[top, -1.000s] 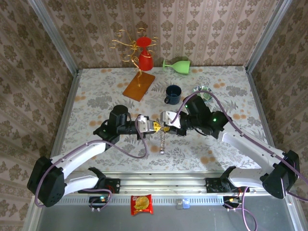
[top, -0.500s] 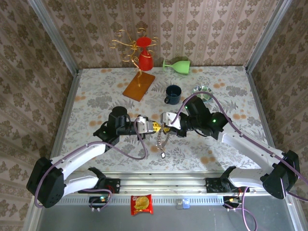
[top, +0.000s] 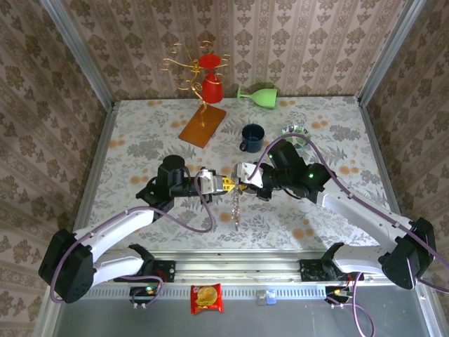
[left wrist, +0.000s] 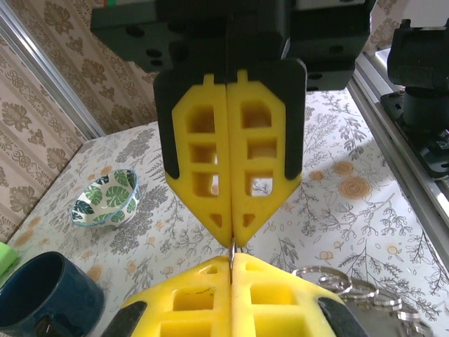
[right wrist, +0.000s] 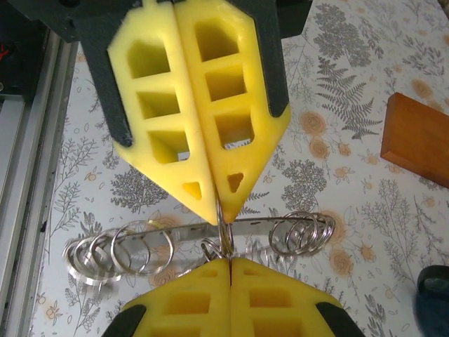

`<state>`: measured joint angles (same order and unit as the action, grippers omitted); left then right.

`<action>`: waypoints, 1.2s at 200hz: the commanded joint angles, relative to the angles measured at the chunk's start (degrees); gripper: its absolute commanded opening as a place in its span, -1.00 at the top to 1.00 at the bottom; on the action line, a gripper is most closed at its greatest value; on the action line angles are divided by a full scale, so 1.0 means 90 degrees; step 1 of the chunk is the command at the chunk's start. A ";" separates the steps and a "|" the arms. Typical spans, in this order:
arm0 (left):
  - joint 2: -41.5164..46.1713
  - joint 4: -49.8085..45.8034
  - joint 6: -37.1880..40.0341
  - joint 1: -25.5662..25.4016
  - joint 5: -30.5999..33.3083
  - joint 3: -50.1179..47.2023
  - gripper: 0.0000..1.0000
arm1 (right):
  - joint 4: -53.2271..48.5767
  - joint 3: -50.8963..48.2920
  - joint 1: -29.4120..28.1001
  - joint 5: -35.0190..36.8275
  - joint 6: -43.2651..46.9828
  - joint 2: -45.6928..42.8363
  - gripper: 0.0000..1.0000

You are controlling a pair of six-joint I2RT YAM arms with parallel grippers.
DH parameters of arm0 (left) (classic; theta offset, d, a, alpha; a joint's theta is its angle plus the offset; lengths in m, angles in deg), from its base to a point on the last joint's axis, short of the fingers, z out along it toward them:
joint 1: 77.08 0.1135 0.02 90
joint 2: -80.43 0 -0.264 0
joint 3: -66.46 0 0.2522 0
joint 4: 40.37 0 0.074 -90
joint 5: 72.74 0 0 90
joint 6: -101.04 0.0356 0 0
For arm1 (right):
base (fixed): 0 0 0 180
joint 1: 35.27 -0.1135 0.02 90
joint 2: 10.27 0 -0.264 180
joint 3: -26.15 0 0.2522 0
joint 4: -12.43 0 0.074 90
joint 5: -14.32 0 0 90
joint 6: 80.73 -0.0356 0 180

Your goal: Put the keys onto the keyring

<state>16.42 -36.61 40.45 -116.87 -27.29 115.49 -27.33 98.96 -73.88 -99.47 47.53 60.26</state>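
Note:
Over the table's middle, my left gripper [top: 228,184] and right gripper [top: 242,186] meet tip to tip. Each is shut on the same thin silvery wire ring [right wrist: 223,223]. Several more silvery split rings [right wrist: 300,234] and a flat metal strip [right wrist: 189,232] hang linked below as a chain [top: 237,207]. In the left wrist view my left gripper [left wrist: 232,256] pinches the wire ring [left wrist: 232,247], with the right gripper's yellow fingers [left wrist: 259,140] opposite. In the right wrist view my right gripper [right wrist: 230,260] faces the left gripper's fingers [right wrist: 168,105]. The black-headed keys and the large flat grey keyring are out of view.
A dark blue mug [top: 252,137] and a small patterned bowl [top: 295,133] stand behind the grippers. Further back are a wooden-based gold stand [top: 203,125] holding a red glass [top: 212,88], and a green glass [top: 261,95] on its side. A snack packet [top: 207,298] lies off the table's front.
The hanging chain of rings swung a little to the left and back. My left gripper stayed shut and my right gripper closed, tip to tip in nearly the same place.

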 commanded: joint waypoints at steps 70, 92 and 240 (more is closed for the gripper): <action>0.0084 0.2090 -0.1233 -0.0068 -0.0011 -0.0639 1.00 | 0.1311 -0.0793 0.0203 -0.0926 -0.0924 -0.0410 0.54; -0.0004 0.2546 -0.1577 -0.0075 -0.0066 -0.0758 1.00 | 0.1513 -0.0867 0.0218 -0.1007 -0.1031 -0.0318 0.53; 0.0110 0.2319 -0.1394 -0.0095 0.0216 -0.0869 0.52 | 0.0849 -0.0381 0.0208 -0.1020 -0.0637 -0.0146 1.00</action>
<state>15.35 -12.20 24.84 -117.26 -26.40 106.71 -14.41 92.10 -72.05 -109.13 38.22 58.49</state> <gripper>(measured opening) 0.185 0.064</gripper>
